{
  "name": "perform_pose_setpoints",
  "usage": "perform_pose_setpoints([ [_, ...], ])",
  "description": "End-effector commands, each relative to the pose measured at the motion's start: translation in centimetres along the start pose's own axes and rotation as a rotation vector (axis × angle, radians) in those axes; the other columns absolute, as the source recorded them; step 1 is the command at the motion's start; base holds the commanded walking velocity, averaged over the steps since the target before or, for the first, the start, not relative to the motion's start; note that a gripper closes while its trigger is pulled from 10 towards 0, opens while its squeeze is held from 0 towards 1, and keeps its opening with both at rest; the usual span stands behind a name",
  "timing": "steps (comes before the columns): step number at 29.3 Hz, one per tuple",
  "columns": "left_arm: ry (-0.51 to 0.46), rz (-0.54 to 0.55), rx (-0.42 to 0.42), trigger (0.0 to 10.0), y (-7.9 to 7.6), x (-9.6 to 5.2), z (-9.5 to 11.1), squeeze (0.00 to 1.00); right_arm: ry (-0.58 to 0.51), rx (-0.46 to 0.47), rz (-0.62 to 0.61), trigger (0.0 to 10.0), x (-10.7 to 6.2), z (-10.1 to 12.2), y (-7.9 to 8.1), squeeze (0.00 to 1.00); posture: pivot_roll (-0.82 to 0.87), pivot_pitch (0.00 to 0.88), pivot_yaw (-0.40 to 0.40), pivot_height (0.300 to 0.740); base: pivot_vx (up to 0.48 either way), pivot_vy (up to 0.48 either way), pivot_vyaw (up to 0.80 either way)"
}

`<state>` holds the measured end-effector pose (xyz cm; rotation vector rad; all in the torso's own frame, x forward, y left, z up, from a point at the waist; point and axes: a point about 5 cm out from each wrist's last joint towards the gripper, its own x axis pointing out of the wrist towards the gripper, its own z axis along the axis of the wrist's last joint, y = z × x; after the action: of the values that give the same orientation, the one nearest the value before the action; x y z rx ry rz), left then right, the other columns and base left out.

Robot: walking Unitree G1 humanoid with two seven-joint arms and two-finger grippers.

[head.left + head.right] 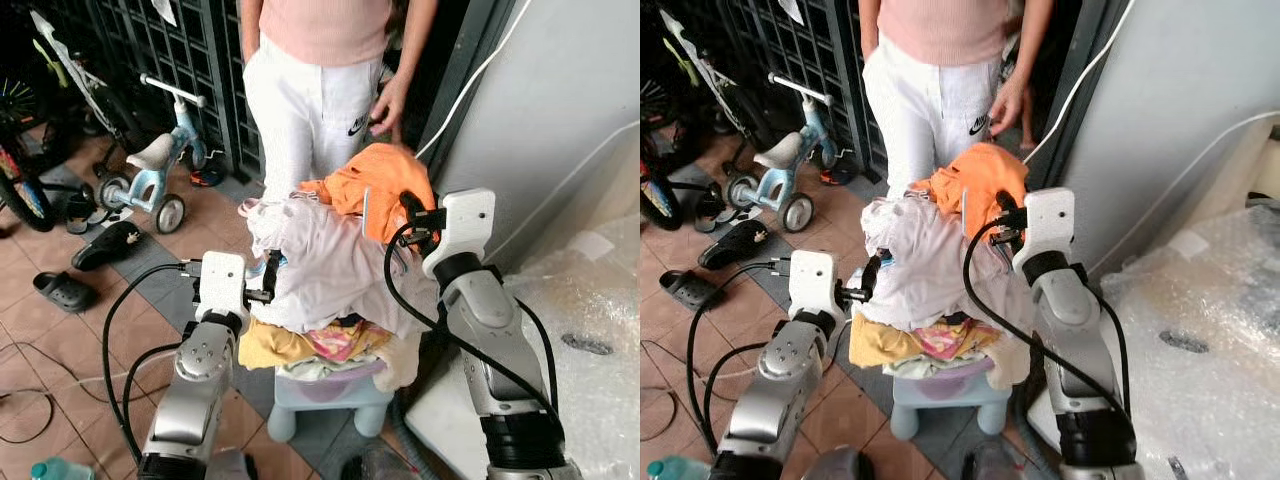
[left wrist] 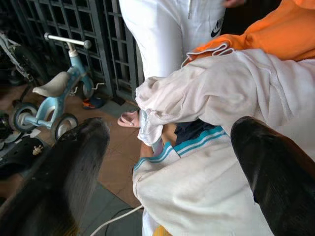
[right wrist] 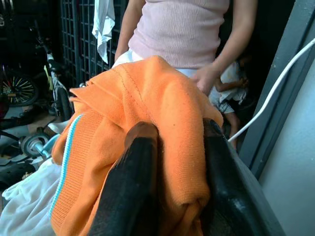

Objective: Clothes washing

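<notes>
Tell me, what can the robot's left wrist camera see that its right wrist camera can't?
Left wrist view alone: a white garment with teal trim, and the left gripper with its fingers spread wide in front of the pile. Right wrist view alone: a white cable along the wall, and the right gripper pinching cloth. Both: the orange garment and the person standing behind.
</notes>
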<state>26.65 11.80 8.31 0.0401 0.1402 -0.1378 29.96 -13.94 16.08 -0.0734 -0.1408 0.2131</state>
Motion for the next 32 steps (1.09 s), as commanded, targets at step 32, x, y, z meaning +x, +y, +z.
perform_pose_setpoints([
  [32,-0.107,-0.023,0.003,10.0,0.5,0.1,2.1,0.00,-0.082,-0.073,-0.093,10.0,1.6,2.1,-0.9,0.00,-0.01,0.000,-0.002,0.740,-0.115,0.000,-0.49],
])
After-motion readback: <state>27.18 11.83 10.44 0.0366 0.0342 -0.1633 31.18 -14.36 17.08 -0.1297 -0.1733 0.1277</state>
